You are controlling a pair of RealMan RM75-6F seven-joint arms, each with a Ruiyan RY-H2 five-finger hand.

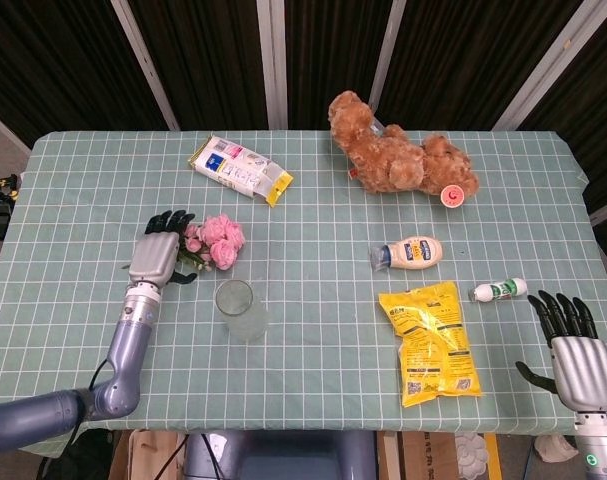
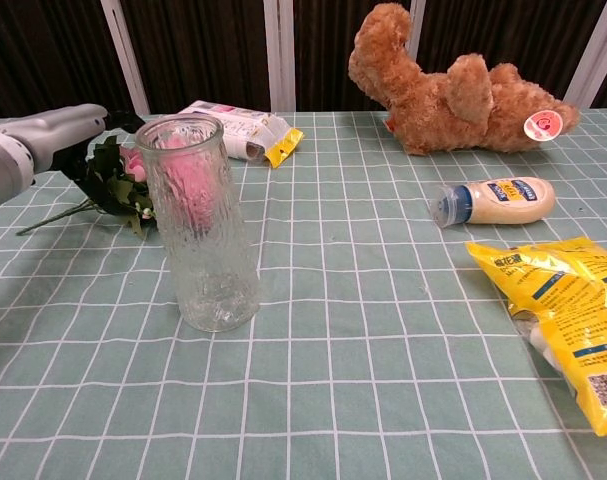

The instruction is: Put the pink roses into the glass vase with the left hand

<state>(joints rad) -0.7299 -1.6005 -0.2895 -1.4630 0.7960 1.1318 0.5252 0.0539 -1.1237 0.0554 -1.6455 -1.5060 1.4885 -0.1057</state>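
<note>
1. The green checked tablecloth-covered table [image 1: 313, 370] carries a task barely begun: by my reading, nothing is in the vase, so the grasp, the lift and the insertion all remain.

2. The left hand, a grey-backed robot hand with black fingers [image 1: 159, 256], sits over the leafy stem end of the flowers, at roughly 9 o'clock from the blooms. Its fingers [image 1: 171, 218] point toward 12 o'clock. Whether they have closed on the stems I cannot tell; the chest view shows mostly the arm and hides the fingertips behind leaves.

3. The right hand, of the same grey and black build [image 1: 573, 350], hovers above the table's near right corner with fingers spread and holding nothing, well apart from everything in play.

4. The tall clear ribbed glass vase [image 2: 198, 225] stands upright and empty, at about 5 o'clock from the flowers, near them but apart.

5. The small bunch of pink roses with dark green leaves [image 1: 215, 240] lies flat on the cloth, blooms toward 3 o'clock, stems under the left hand. The heads look soft and tightly clustered, the stems thin.
</note>
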